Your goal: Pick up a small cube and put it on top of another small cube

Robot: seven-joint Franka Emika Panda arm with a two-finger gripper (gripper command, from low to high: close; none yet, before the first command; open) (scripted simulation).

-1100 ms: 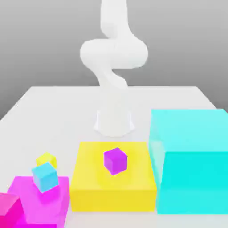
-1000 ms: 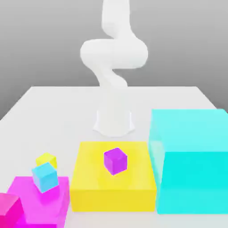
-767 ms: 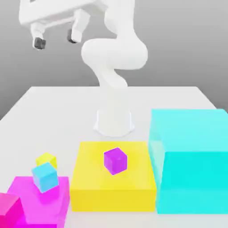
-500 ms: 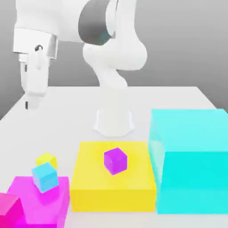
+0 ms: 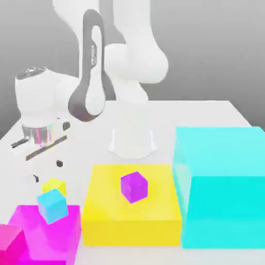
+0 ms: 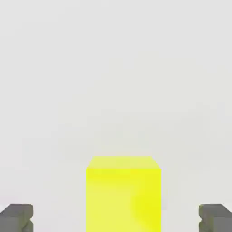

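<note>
A white robot gripper (image 5: 48,171) stood wide open and empty above a small bright-yellow cube (image 6: 123,199), which sat on the pale tabletop (image 5: 207,115) behind a small light-blue cube (image 5: 53,206). The step called for lowering straight, the yellow cube centred between the fingers, closing only once they flanked it, without nudging the light-blue one.

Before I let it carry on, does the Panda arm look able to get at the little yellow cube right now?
Probably yes: the open gripper is above the cube, whose sides have bare table between them and the fingers.
</note>
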